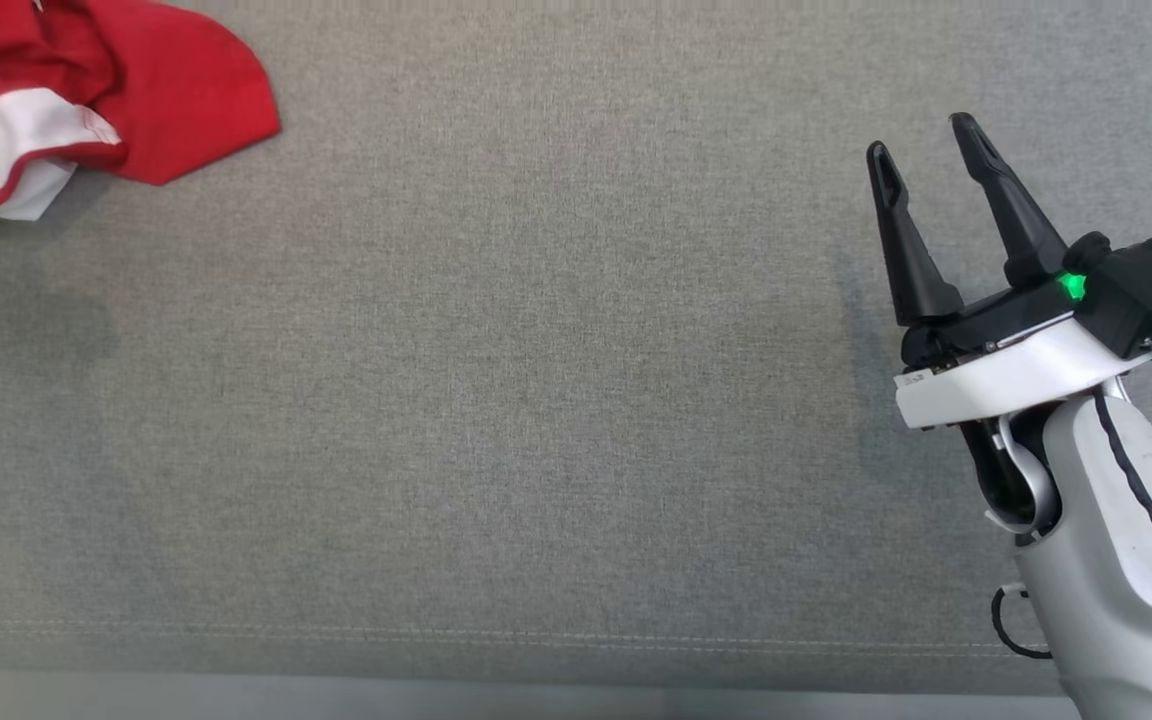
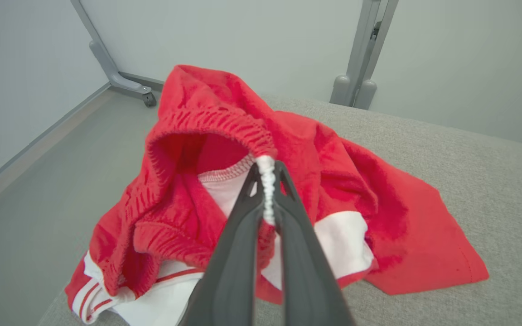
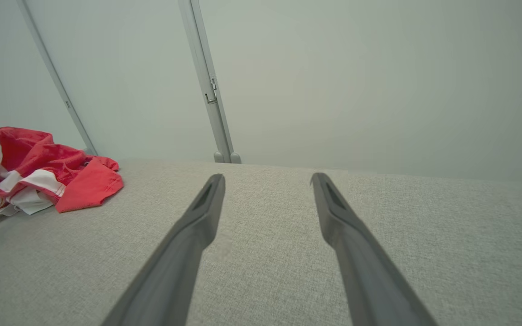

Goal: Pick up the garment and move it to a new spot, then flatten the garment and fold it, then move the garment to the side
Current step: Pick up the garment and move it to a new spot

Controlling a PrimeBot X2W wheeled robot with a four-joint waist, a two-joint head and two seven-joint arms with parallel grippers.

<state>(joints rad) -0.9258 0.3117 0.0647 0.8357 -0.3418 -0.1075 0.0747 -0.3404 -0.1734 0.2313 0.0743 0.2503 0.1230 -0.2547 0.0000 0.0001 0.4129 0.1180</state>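
The garment (image 2: 324, 181) is a crumpled red piece with white bands and a gathered elastic waistband. It lies bunched at the far left corner of the grey padded table (image 1: 536, 400), and it is partly cut off in the head view as the garment (image 1: 86, 90). In the left wrist view my left gripper (image 2: 268, 174) is shut on the white edge of the waistband, which is pinched between its two dark fingers. At the right side of the table my right gripper (image 1: 926, 135) hovers open over bare cloth, far from the garment (image 3: 43, 172).
The table's front seam and edge (image 1: 536, 660) run along the bottom of the head view. Grey metal frame posts (image 2: 360, 54) stand behind the table against a pale wall. A table edge drops to the floor (image 2: 39, 190) just left of the garment.
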